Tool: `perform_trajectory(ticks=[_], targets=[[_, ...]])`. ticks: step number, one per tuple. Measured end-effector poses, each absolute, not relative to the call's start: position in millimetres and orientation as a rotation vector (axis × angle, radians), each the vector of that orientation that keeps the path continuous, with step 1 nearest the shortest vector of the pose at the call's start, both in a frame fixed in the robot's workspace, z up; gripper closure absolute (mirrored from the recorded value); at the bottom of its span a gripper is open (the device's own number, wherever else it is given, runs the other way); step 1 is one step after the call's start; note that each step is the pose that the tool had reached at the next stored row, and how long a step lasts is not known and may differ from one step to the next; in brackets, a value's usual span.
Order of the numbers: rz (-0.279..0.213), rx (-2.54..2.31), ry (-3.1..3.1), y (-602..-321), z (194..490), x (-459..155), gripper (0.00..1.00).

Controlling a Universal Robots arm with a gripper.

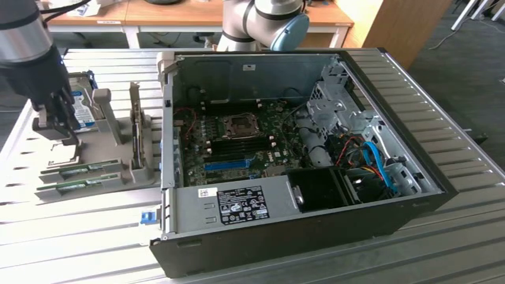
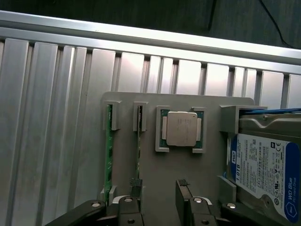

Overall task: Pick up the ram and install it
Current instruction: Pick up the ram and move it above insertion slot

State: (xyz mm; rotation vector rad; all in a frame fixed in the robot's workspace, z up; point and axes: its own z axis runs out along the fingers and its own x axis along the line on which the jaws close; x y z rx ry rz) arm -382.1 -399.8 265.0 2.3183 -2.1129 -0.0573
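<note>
Above the grey holder tray [image 2: 188, 165], the gripper [image 2: 160, 190] is hovering with its jaws spread wide, grasping nothing. The ram [image 2: 138, 150] is standing on edge in its slot, probably so the fingers can straddle it. One fingertip [image 2: 135, 183] is hanging near its end.

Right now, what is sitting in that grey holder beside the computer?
The grey holder carries a ram stick and a second ram stick, both on edge, a square processor chip and a hard drive. The open gripper covers one end of one ram stick.
</note>
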Motion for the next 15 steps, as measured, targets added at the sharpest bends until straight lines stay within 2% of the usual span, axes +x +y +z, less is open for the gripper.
perform_trajectory(ticks=[9,15], targets=[[-0.057,2.318,-2.113,-401,261,-382,0.58],[-0.057,2.318,-2.113,-416,261,-382,0.58]])
